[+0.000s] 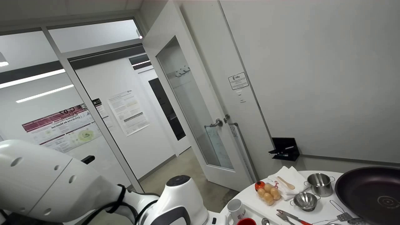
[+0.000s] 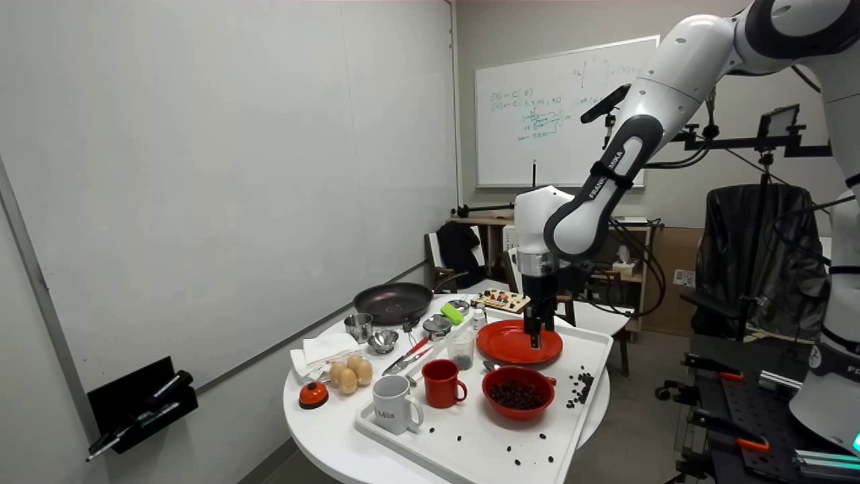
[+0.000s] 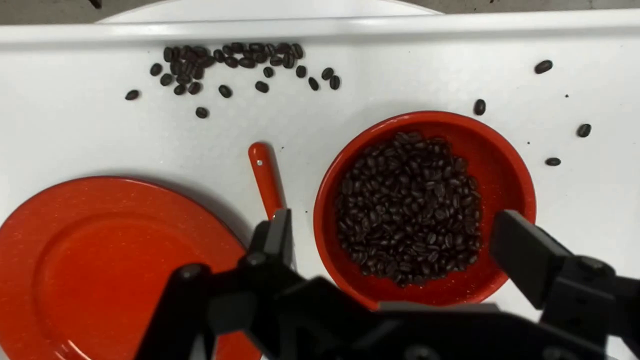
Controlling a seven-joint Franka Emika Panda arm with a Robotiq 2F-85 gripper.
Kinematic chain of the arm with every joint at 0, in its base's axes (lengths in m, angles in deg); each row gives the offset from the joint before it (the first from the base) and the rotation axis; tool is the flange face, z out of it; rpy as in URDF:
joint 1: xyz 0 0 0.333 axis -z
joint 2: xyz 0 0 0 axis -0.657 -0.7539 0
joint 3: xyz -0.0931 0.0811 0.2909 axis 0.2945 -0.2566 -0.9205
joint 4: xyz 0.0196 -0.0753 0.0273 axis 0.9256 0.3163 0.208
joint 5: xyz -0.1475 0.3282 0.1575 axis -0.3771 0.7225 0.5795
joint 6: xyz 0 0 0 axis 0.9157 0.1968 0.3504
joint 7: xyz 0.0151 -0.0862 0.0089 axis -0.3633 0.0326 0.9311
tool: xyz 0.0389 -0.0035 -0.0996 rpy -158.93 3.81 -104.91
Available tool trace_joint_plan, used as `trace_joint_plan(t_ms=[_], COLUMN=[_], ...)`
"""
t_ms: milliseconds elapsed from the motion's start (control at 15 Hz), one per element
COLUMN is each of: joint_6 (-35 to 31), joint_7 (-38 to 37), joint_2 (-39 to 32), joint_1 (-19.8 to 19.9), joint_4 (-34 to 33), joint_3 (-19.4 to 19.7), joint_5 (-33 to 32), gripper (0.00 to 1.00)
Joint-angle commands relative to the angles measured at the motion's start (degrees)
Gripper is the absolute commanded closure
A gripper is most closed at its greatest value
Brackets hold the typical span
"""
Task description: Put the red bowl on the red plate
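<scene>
The red bowl [image 3: 500, 170] holds dark coffee beans and sits on a white tray, beside the red plate [image 3: 110, 280] in the wrist view. The bowl [image 2: 514, 411] and the bare plate [image 2: 500, 341] also show in an exterior view, the plate behind the bowl. My gripper [image 3: 392, 235] is open and empty, fingers wide apart. In the wrist view one finger overlaps the spoon, the other overlaps the bowl's right side. In an exterior view my gripper [image 2: 542, 329] hangs above the tray, overlapping the plate. My gripper's body hides part of plate and bowl.
A spoon with a red handle [image 3: 265, 175] lies between plate and bowl. Loose beans [image 3: 187, 65] lie along the tray's raised rim [image 3: 380, 27]. A red mug [image 2: 441, 383], a grey mug [image 2: 392, 405] and a clear cup [image 2: 462, 351] stand near the bowl and plate.
</scene>
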Motion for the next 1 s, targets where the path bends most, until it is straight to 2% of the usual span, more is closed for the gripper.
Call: trace_joint_plan(t_ms=[0, 400, 733, 933], joint_6=[1.37, 2.43, -1.82, -0.67], joint_7=[-0.22, -0.54, 1.71, 1.88], joint_2=[-7.11, -15.02, -14.55, -16.98], joint_1=[-1.26, -1.41, -0.83, -0.45], joint_4=[-5.81, -11.29, -8.8, -10.12], joint_3=[1.74, 4.03, 1.97, 1.4], joint_5=[-0.03, 0.21, 1.82, 2.61], gripper=[0.0, 0.0, 0.0, 0.0])
